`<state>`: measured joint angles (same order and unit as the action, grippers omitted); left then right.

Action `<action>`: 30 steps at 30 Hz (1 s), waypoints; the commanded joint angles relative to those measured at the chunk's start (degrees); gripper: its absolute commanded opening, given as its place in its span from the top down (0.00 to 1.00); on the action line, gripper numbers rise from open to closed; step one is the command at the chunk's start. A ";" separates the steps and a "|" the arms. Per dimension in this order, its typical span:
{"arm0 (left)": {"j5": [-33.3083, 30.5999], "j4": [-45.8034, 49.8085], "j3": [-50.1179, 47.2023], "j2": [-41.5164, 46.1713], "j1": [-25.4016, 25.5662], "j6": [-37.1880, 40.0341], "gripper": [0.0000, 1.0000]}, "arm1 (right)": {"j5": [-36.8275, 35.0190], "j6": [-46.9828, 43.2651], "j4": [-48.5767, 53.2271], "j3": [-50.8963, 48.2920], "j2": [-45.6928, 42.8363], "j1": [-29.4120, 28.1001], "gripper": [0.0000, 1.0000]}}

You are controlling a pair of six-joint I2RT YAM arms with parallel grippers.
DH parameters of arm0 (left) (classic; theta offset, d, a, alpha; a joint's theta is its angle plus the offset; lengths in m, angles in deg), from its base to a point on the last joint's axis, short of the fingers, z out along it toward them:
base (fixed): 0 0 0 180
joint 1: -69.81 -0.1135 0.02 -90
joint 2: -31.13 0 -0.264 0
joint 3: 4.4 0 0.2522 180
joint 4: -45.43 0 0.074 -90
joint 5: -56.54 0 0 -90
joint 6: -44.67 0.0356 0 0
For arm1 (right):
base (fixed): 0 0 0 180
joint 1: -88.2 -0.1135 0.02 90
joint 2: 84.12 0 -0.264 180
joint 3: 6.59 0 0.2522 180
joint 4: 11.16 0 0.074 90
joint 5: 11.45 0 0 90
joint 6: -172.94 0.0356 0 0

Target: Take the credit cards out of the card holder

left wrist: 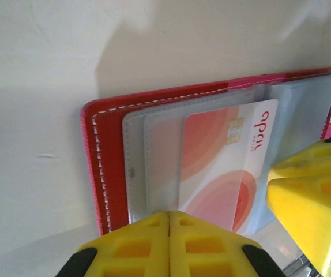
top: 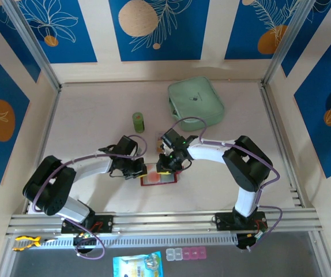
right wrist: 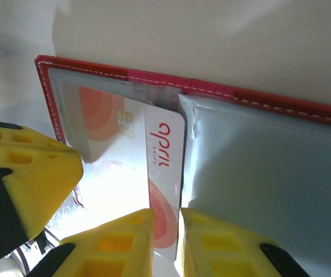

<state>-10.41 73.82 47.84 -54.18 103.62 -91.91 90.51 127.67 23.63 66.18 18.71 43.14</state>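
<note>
Right pincer (right wrist: 166,224) is partly open at the thin white-and-orange chip credit card (left wrist: 223,167), with the card's near edge between its jaws. The rest lies ahead of the tips, half inside a clear sleeve (left wrist: 154,156). Left pincer (left wrist: 169,222) is closed tight, tips at the flat red stitched card holder (left wrist: 99,167), probably pinning it; contact unclear. Card looks light, stiff, slick: grip the exposed edge, pull flat. Count: one card visible, one holder.
</note>
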 commanded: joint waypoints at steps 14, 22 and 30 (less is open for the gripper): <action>0.59 2.13 1.51 -3.15 1.32 0.70 0.93 | 0.55 0.88 0.36 -1.25 0.25 0.15 0.80; -0.64 4.43 1.59 -4.00 1.34 2.11 0.95 | 3.06 1.41 -1.41 -1.70 1.76 0.72 0.80; -0.90 4.45 1.34 -4.93 1.29 2.38 0.95 | 3.47 1.48 -1.89 -1.91 2.14 0.85 0.79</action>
<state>-9.08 74.54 49.48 -57.05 104.60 -90.78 92.53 128.46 22.26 65.15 19.71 43.71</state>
